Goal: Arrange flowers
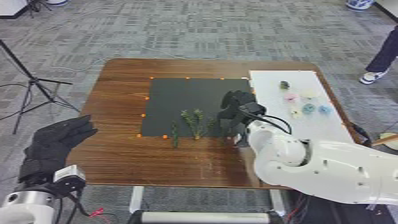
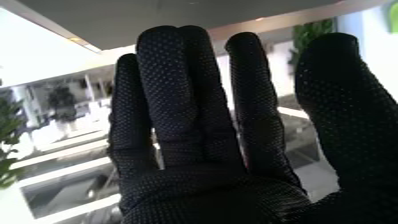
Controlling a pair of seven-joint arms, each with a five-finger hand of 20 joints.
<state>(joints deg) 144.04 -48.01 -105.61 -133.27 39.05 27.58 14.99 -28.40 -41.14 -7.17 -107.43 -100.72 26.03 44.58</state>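
Your right robot hand is partly open, holding nothing. You have green sprigs just left of it, pale flowers to its right.

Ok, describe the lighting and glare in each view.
Head view: fairly even light, the white sheet much brighter than the brown table; right wrist view: washed-out white areas and bright slanting strips behind the dark right hand.
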